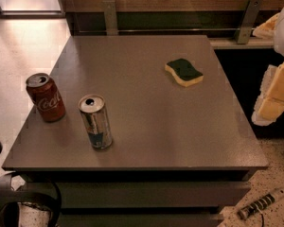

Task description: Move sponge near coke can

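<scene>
The sponge (pixel 183 72), dark green on top with a pale yellow base, lies flat on the grey table (pixel 146 126), right of centre and toward the back. The red coke can (pixel 46 97) stands upright near the table's left edge. My gripper (pixel 274 96), white and pale yellow, hangs at the right edge of the view, off the table's right side and well clear of the sponge. It holds nothing that I can see.
A taller silver-and-blue can (pixel 95 122) stands upright just right of the coke can, toward the front. A wooden wall with metal brackets (pixel 248 13) runs behind the table. A cable and plug (pixel 260 205) lie on the floor at the front right.
</scene>
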`<state>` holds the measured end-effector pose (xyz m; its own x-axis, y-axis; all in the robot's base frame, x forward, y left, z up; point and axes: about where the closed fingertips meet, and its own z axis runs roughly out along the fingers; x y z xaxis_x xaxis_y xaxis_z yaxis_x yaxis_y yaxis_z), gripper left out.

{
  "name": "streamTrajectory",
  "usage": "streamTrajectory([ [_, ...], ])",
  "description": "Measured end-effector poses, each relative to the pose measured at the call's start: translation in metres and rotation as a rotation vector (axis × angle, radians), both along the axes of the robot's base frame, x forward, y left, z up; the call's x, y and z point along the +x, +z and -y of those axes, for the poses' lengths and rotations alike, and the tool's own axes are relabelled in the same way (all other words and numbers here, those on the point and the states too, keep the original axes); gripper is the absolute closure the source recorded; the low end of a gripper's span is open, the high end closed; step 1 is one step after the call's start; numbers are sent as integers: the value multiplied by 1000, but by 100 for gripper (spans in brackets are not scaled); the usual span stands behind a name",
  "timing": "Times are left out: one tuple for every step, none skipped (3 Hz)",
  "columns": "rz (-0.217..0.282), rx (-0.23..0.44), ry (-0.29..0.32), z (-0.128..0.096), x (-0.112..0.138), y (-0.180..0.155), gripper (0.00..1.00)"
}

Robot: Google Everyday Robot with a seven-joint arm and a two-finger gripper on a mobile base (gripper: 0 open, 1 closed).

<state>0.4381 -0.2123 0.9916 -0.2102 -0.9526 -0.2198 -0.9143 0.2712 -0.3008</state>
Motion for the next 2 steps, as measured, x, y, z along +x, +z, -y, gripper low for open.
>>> streamTrajectory([
  [5, 2, -1, 0, 1, 1, 0],
  [93, 102, -3, 8, 32, 3, 0],
])
